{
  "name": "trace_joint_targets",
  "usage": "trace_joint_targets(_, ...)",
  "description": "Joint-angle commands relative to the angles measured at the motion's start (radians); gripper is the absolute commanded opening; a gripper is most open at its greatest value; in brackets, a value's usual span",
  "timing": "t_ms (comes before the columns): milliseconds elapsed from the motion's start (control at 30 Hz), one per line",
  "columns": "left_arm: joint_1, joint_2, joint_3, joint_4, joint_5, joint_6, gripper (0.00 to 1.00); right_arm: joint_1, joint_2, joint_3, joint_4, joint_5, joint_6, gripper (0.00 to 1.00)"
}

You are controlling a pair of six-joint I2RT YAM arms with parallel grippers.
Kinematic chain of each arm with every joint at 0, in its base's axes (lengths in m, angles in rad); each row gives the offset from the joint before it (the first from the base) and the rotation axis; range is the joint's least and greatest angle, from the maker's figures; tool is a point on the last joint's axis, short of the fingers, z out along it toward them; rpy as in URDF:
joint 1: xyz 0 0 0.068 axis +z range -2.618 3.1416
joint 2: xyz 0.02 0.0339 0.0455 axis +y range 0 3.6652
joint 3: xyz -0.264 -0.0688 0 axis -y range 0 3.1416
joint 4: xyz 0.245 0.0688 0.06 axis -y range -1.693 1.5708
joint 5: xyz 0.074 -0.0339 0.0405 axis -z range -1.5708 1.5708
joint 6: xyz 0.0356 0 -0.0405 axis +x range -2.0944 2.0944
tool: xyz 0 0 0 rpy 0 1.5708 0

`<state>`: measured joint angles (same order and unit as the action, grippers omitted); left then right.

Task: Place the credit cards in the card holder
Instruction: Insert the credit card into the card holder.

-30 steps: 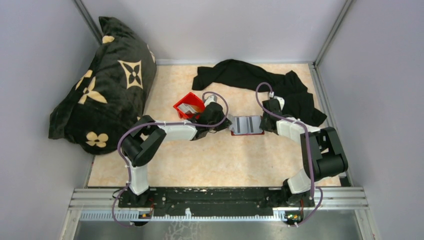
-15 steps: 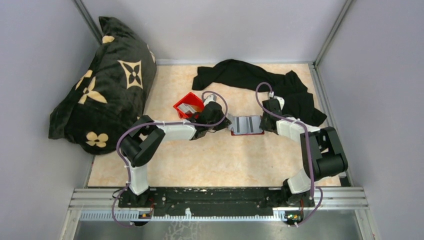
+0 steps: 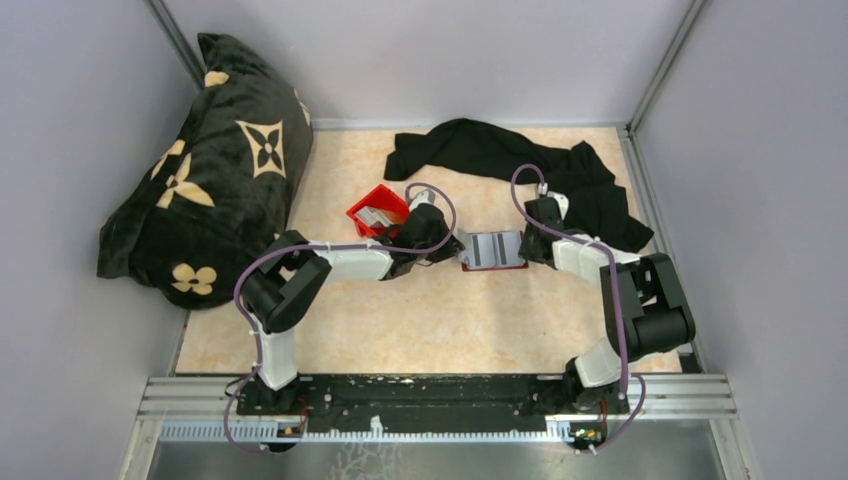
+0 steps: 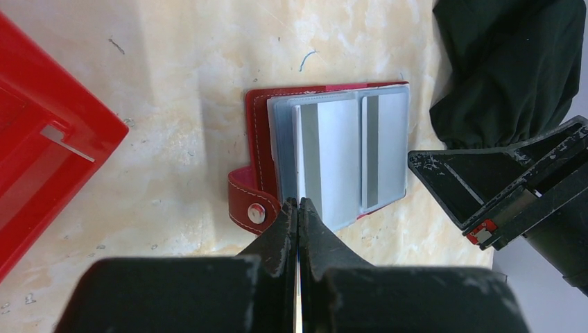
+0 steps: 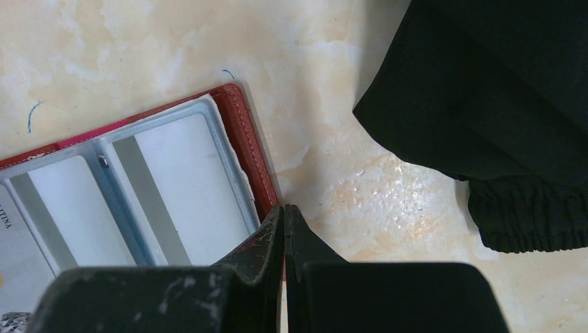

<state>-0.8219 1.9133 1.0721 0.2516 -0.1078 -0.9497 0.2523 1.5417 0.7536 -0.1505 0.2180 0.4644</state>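
Note:
The dark red card holder [image 3: 492,250] lies open on the table between both grippers, its grey pockets facing up. Two pale credit cards [image 4: 336,152] [image 4: 388,146] sit in its pockets. My left gripper [image 4: 298,201] is at the holder's near edge beside the snap tab [image 4: 256,211], shut on another credit card [image 4: 298,152] held on edge. That card's printed face shows in the right wrist view [image 5: 10,236]. My right gripper [image 5: 283,207] is shut, its tips on the holder's red right edge [image 5: 243,139]. In the overhead view the grippers [image 3: 453,247] [image 3: 527,248] flank the holder.
A bright red bin [image 3: 378,212] with pale cards inside stands just behind the left gripper and fills the left of the left wrist view [image 4: 41,139]. Black cloth [image 3: 520,160] lies behind and right of the holder [image 5: 499,90]. A black patterned pillow [image 3: 200,170] fills the far left.

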Motion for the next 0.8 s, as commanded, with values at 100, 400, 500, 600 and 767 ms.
trace_joint_targets(100,0.010,0.027,-0.032,0.080,0.053,-0.041,0.00,-0.005,0.034,0.004,0.004,-0.021,-0.003,0.00)
trace_joint_targets(400,0.018,0.004,-0.072,0.068,0.027,-0.058,0.00,-0.005,0.034,0.000,0.005,-0.021,-0.002,0.00)
trace_joint_targets(500,0.019,-0.015,-0.085,0.056,0.007,-0.057,0.00,-0.005,0.034,0.000,0.007,-0.021,-0.001,0.00)
trace_joint_targets(600,0.018,-0.021,-0.084,0.039,-0.006,-0.057,0.00,-0.005,0.034,0.000,0.008,-0.020,-0.001,0.00)
trace_joint_targets(767,0.018,-0.031,-0.092,0.032,-0.025,-0.061,0.00,-0.005,0.035,0.000,0.007,-0.021,-0.001,0.00)
